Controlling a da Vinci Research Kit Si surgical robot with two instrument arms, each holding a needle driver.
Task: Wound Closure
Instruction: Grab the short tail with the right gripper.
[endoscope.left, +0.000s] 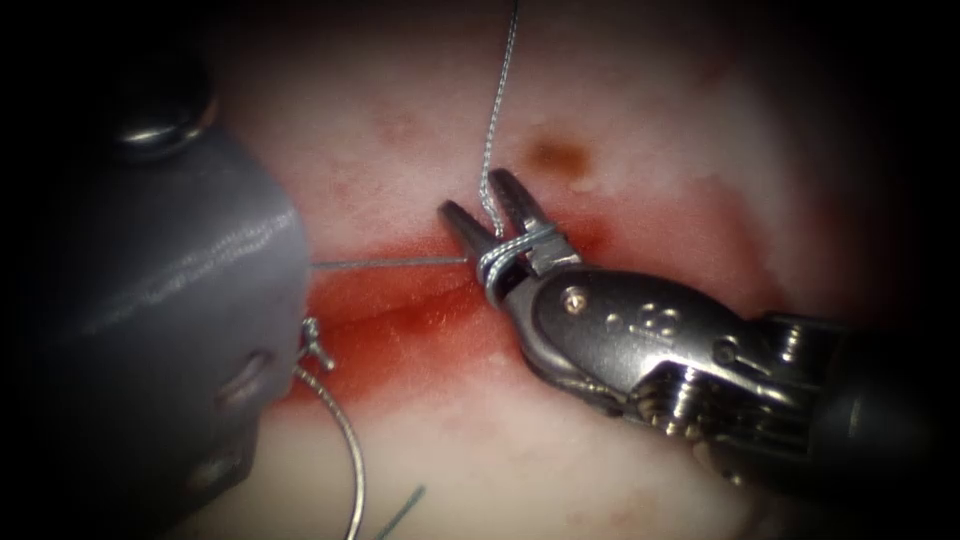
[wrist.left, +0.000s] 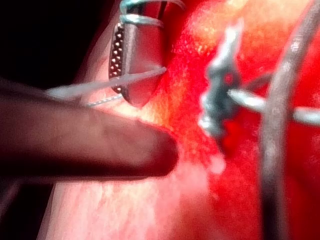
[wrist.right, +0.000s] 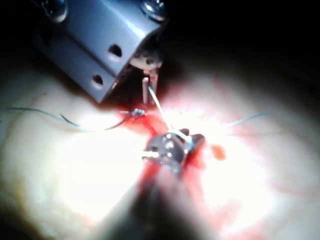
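Observation:
My right tool (endoscope.left: 487, 205) comes in from the right and stands over the red cut (endoscope.left: 400, 310), jaws open and gripping nothing. Thread (endoscope.left: 505, 250) is looped around the base of its jaws, and one strand (endoscope.left: 500, 90) runs up between them and out past the top. Another strand (endoscope.left: 390, 263) stretches taut leftward to my left tool (wrist.right: 149, 89), which appears shut on it. A tied knot (endoscope.left: 312, 340) sits at the cut's left end. The curved needle (endoscope.left: 345, 440) lies free on the tissue left of the cut, below the knot; neither tool holds it.
Red fluid (endoscope.left: 420, 340) soaks the tissue along the cut. A brown spot (endoscope.left: 555, 155) marks the pale tissue above the right tool. A short cut end of thread (endoscope.left: 405, 505) lies near the bottom edge.

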